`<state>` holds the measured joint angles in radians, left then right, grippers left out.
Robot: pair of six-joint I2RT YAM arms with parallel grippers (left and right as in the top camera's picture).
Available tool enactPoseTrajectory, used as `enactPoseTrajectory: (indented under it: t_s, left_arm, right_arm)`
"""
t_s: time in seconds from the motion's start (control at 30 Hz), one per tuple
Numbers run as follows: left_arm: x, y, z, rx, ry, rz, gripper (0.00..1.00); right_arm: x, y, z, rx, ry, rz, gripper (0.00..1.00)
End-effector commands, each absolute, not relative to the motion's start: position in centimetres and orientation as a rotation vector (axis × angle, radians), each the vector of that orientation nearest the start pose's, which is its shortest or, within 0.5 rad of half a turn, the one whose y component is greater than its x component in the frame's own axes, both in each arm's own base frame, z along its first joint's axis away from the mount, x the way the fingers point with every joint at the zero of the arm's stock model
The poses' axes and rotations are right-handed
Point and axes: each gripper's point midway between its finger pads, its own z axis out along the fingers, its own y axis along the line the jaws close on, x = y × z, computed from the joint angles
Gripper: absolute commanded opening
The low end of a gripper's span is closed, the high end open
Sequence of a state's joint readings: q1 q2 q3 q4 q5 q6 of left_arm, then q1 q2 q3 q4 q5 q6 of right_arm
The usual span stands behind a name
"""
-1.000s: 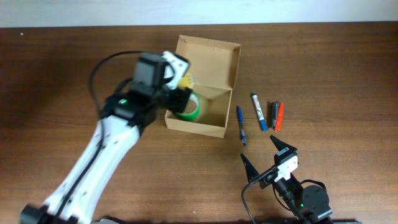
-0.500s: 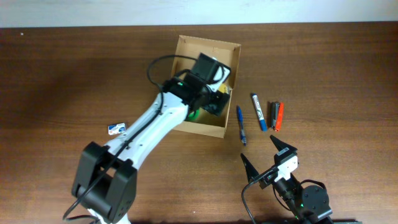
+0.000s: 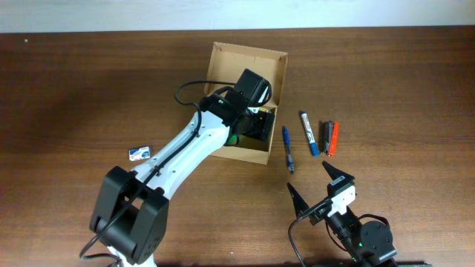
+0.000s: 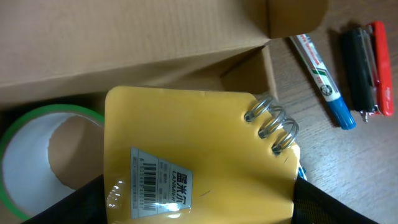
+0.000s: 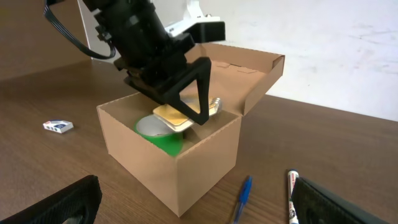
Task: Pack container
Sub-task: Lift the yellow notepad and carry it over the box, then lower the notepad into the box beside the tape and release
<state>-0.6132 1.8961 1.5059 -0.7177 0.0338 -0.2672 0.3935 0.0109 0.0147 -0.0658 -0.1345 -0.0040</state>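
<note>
The tan cardboard container (image 3: 252, 153) stands open at table centre, flap lid up at the back; it also shows in the right wrist view (image 5: 205, 149). My left gripper (image 3: 256, 122) is inside it, shut on a yellow spiral notebook (image 4: 199, 155), held over the right half. The notebook also shows in the right wrist view (image 5: 177, 117). A green tape roll (image 4: 25, 127) lies in the box's left half, also seen in the right wrist view (image 5: 163, 135). My right gripper (image 3: 320, 183) is open and empty near the front edge, right of the box.
Right of the box lie a blue pen (image 3: 286, 148), a blue-capped white marker (image 3: 308, 133) and a black-and-red stapler (image 3: 333, 138). A small blue-and-white eraser (image 3: 139, 153) lies left of the box.
My left gripper swung from the box's left side over the box and lowered the yellow notebook into its right half. The right arm has not moved.
</note>
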Motion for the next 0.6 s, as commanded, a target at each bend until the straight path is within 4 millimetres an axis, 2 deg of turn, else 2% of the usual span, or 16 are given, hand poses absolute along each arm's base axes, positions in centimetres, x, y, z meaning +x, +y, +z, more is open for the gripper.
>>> enactPoseTrajectory:
  t_s: [0.0, 0.23, 0.57]
  left_arm:
    - [38.2, -27.8, 10.2, 0.437, 2.684, -0.319, 0.47]
    - [38.9, -27.8, 8.9, 0.372, 2.695, -0.305, 0.47]
    - [39.8, -28.5, 9.5, 0.346, 2.650, -0.334, 0.48]
  right_arm:
    - [21.7, 11.5, 16.0, -0.427, 1.590, 0.403, 0.99]
    - [21.7, 11.5, 16.0, -0.427, 1.590, 0.403, 0.99]
    - [21.7, 11.5, 16.0, -0.427, 1.590, 0.403, 0.99]
